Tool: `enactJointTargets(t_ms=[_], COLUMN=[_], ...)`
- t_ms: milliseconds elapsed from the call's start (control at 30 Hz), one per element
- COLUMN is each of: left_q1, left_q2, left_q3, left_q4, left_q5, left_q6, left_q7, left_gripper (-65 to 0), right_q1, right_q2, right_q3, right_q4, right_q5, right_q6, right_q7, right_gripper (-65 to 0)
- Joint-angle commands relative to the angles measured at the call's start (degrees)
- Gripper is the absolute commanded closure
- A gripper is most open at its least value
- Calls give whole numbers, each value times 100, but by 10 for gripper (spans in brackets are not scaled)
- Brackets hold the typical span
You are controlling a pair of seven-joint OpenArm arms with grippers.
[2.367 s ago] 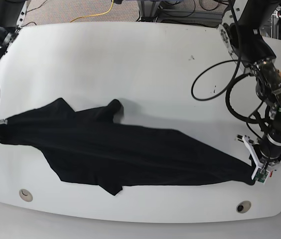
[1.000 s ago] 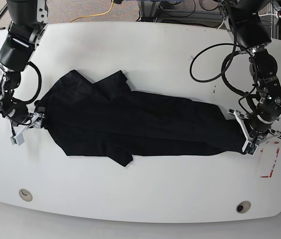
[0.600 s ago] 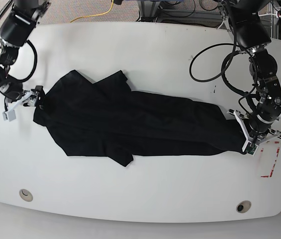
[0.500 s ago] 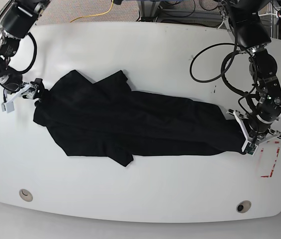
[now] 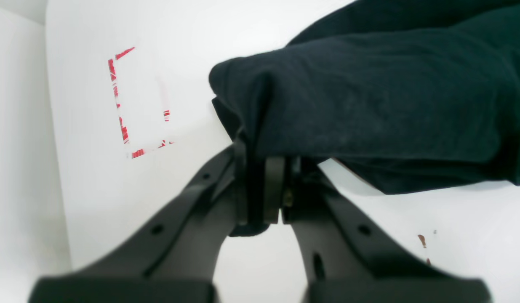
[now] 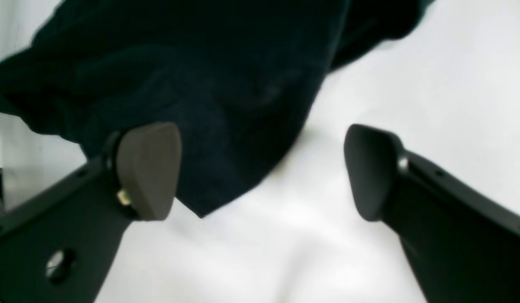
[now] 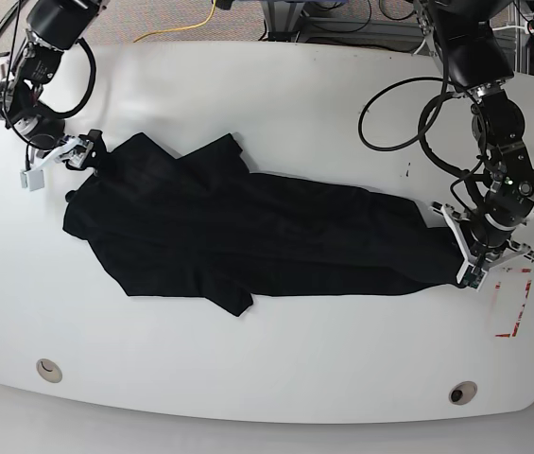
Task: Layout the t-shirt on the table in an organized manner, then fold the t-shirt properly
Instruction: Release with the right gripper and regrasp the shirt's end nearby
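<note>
Shirt: the black shirt [image 7: 248,232] lies on the table [image 7: 276,104] as a long band, running from about 10 o'clock to about 3 o'clock of the tabletop in the base view. It is wrinkled, not spread flat. One sleeve [image 7: 219,151] points toward 12 o'clock and another corner [image 7: 233,303] points toward 6 o'clock.

Left gripper: the left gripper [image 7: 470,270] is at the 3 o'clock end of the shirt. In its wrist view the jaws are clenched on a fold of the black cloth [image 5: 369,97], and the cloth comes out directly from between the pads [image 5: 273,189].

Right gripper: the right gripper [image 7: 59,161] is at the 10 o'clock end, just beside the shirt's edge. In its wrist view the fingers [image 6: 148,170] stand wide apart and released. A corner of the cloth [image 6: 192,97] lies between them, nearer to the left-hand finger of that view; nothing is pinched.

Tape: a red tape mark [image 7: 515,303] is on the table at about 4 o'clock, near the left gripper but apart from the shirt. In the left wrist view it shows as a broken red outline [image 5: 123,105].

Holes: two round holes [image 7: 49,369] are near the 6 o'clock edge, well apart from the shirt.
</note>
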Motion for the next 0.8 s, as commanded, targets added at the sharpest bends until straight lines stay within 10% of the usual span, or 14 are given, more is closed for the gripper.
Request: enactJointTargets(t_ms=[0, 567, 767], left_q1=[-118, -109, -109], left_q2=[-52, -60, -60], left_q3=[-3, -12, -12], left_q4=[95, 121, 121], left_q5=[-39, -39, -39], left_q6=[34, 34, 34], left_q7=[-122, -122, -122], left_gripper=[0, 0, 0], right_q1=[17, 0, 52], right_q2=[-106, -581, -581], right_q3=[-4, -13, -13], right_q4=[64, 73, 73], right_q5=[-17, -17, -17], right_q6=[-7, -7, -7], right_q7=[-84, -295, -295], right_gripper=[-591, -566, -284])
